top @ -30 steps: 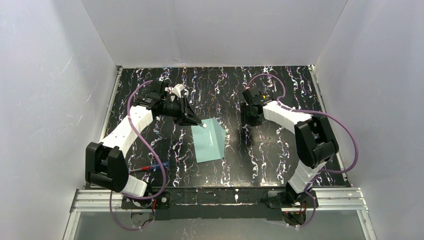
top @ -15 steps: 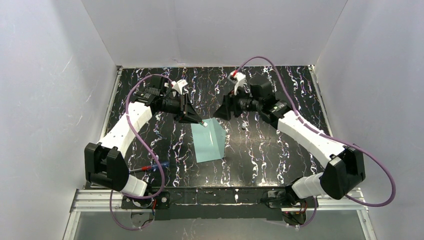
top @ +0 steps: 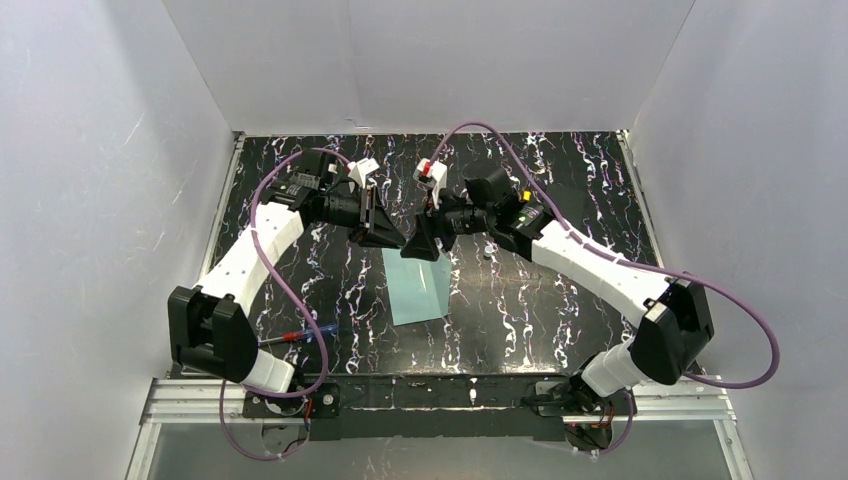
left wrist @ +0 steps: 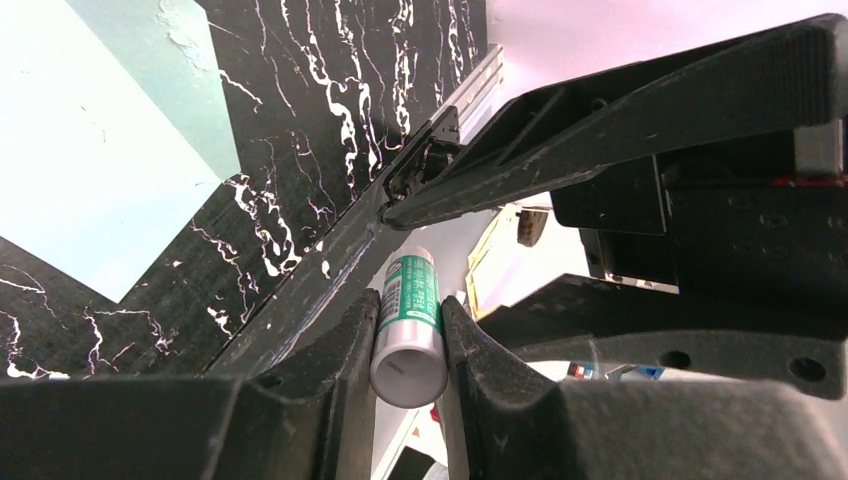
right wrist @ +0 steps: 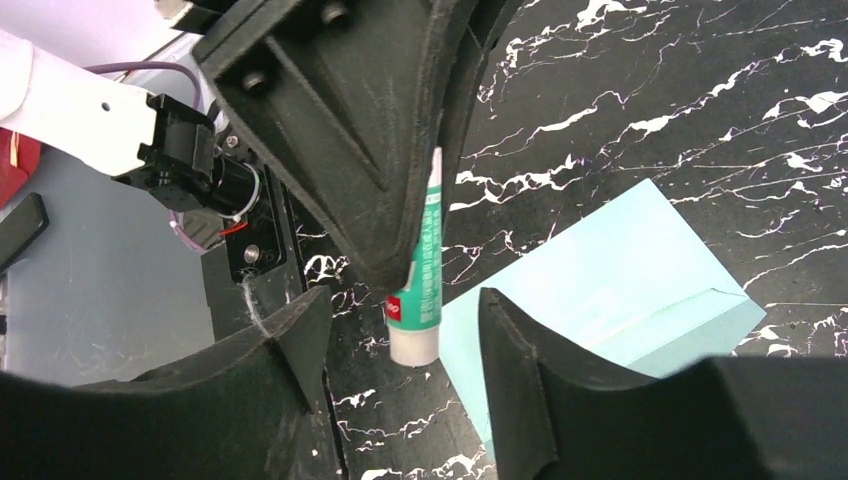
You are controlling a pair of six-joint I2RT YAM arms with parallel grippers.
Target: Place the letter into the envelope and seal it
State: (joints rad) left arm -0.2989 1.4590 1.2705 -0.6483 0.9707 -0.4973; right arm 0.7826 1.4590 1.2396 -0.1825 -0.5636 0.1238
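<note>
No sign of the letter in any view – prob. already inside the envelope (top: 418,290), but can't confirm from these pics. Envelope lies flat on the black marbled table (top: 560,300), centre of the top view, just below both claws. Can't tell if its flap is folded down; no gold seal to make out. My read: insertion done, sealing left, glue prob. not on the paper yet.

Claws: left gripper (left wrist: 408,312) is clamped on a glue stick (left wrist: 407,335), white w/ green label, fingers pressing both sides. The right gripper (right wrist: 400,310) is spread wide, a finger each side of the stick's free end w/ gaps showing, not touching it. Step in hand looks like a handover or pulling the cap off – a guess.

Views differ: top view has the two claws nose to nose over the envelope's upper edge, stick hard to see betw. them. Left wrist cam gives the grip close up, envelope in upper left of frame, right claw's black fingers across upper right. Right wrist cam has the stick poking out of the left claw at centre, envelope at right w/ a fold line near its lower-right corner. Red-and-blue screwdriver (top: 300,336), lower left, shows in top view only
</note>
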